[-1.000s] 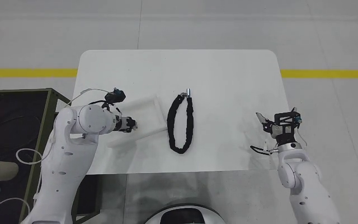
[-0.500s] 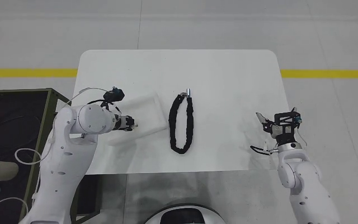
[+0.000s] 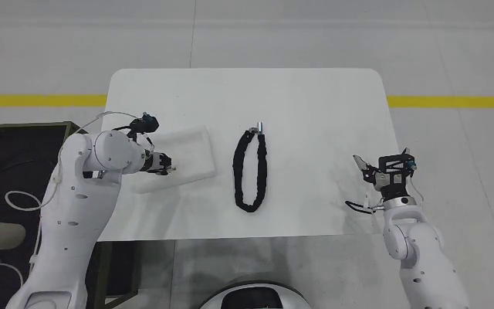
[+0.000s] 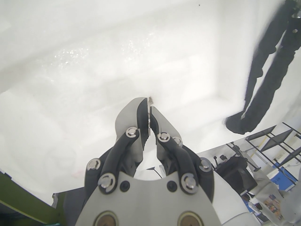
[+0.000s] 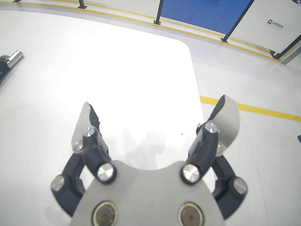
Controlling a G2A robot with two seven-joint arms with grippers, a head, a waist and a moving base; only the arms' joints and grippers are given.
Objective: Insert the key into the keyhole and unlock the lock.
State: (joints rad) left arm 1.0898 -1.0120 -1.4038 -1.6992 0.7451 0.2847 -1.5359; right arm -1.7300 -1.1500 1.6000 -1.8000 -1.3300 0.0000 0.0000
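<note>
Newly clamped on the key [image 4: 149, 118], sits farther left of the lock [image 3: 248, 206] than a second ago: left gripper [image 3: 164, 164], over foam [image 3: 193, 151]. Aims key tip rightward at lock. Lock unmoved, lengthwise front to back, steel end [image 3: 259, 124] pointing away from robot. Far right of lock: right gripper [image 3: 356, 184], spread apart, unmoved.

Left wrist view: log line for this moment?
left hand: shut on key, over foam tray | right hand: open, at table edge | chain lock: on table, key not yet inserted
</note>
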